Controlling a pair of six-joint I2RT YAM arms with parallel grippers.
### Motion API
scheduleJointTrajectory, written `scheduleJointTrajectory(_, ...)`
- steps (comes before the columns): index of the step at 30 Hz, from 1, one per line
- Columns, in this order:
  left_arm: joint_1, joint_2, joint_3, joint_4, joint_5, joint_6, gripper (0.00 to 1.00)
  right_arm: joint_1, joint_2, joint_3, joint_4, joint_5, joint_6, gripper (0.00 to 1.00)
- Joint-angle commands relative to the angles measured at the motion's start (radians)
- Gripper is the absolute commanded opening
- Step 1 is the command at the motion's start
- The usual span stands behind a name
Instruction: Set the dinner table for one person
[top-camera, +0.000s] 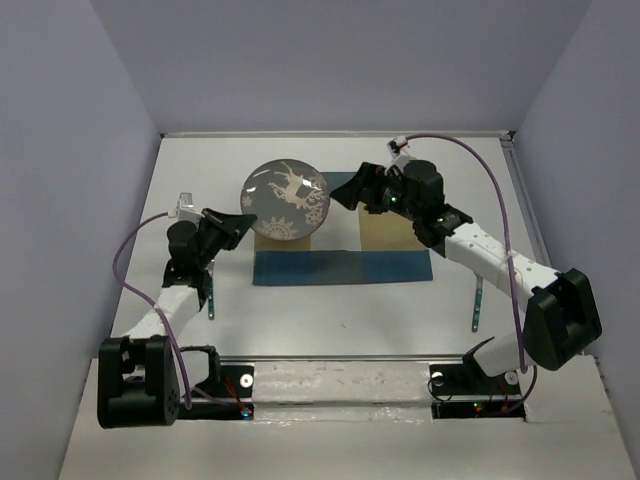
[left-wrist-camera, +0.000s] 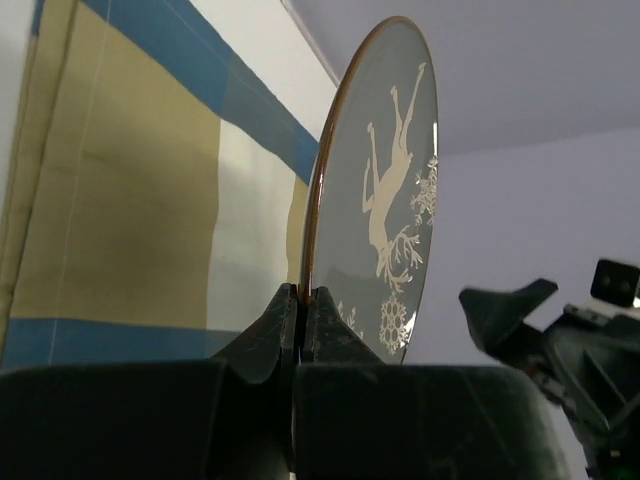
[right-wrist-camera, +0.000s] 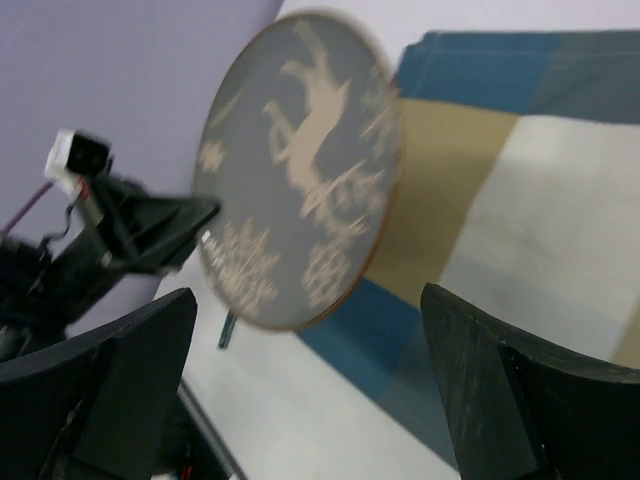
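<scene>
While the left jaws pinched only the rim of the plate (top-camera: 285, 200), tilted above the mat (top-camera: 340, 268) and worktop (top-camera: 340, 325) beneath them, the right jaws gaped wide beside it; so thin a grip could let it slip.

Held plate (top-camera: 285, 200), seemingly over mat (top-camera: 345, 268) edge

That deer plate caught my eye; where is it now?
In the top view the plate is left of centre, pinched at its rim by the left gripper over the left end of the checked mat.
</scene>
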Motion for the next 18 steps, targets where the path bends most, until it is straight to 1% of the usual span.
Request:
scheduleJointTrajectory(1,-0.078,-0.140,0.003,0.196,0.017,-0.073,0.00,-0.088,-0.061,-0.014,0.008,-0.046,-0.007,1.00)
scheduleJointTrajectory(5,-0.158,-0.123,0.000,0.231,0.031,-0.094,0.00,-0.088,-0.077,-0.050,-0.021,-0.049,-0.026,0.99)
scheduleJointTrajectory(6,-0.170,-0.110,-0.004,0.263,0.036,-0.106,0.00,-0.088,-0.075,-0.066,-0.020,-0.054,-0.023,0.99)
scheduleJointTrajectory(8,-0.198,-0.097,-0.006,0.273,0.042,-0.106,0.00,-0.088,-0.067,-0.074,-0.020,-0.075,-0.019,0.99)
scheduleJointTrajectory(10,-0.236,-0.091,-0.014,0.291,0.036,-0.106,0.00,-0.088,-0.063,-0.080,-0.006,-0.120,-0.010,0.97)
scheduleJointTrajectory(11,-0.247,-0.085,-0.018,0.297,0.033,-0.106,0.00,-0.088,-0.061,-0.092,0.005,-0.127,-0.001,0.94)
scheduleJointTrajectory(12,-0.259,-0.081,-0.026,0.307,0.025,-0.106,0.00,-0.088,-0.064,-0.109,0.025,-0.127,0.022,0.89)
scheduleJointTrajectory(13,-0.264,-0.079,-0.029,0.313,0.026,-0.106,0.00,-0.088,-0.066,-0.109,0.035,-0.129,0.033,0.79)
scheduleJointTrajectory(14,-0.264,-0.079,-0.032,0.320,0.028,-0.112,0.00,-0.088,-0.066,-0.126,0.043,-0.129,0.042,0.63)
scheduleJointTrajectory(15,-0.264,-0.082,-0.037,0.330,0.031,-0.114,0.00,-0.088,-0.069,-0.133,0.048,-0.123,0.051,0.54)
scheduleJointTrajectory(16,-0.264,-0.093,-0.044,0.342,0.033,-0.112,0.00,-0.097,-0.080,-0.144,0.049,-0.095,0.074,0.41)
scheduleJointTrajectory(17,-0.264,-0.102,-0.046,0.344,0.033,-0.105,0.00,-0.098,-0.090,-0.170,0.049,-0.071,0.091,0.23)
scheduleJointTrajectory(18,-0.264,-0.111,-0.049,0.342,0.031,-0.097,0.00,-0.098,-0.118,-0.184,0.051,-0.022,0.106,0.16)
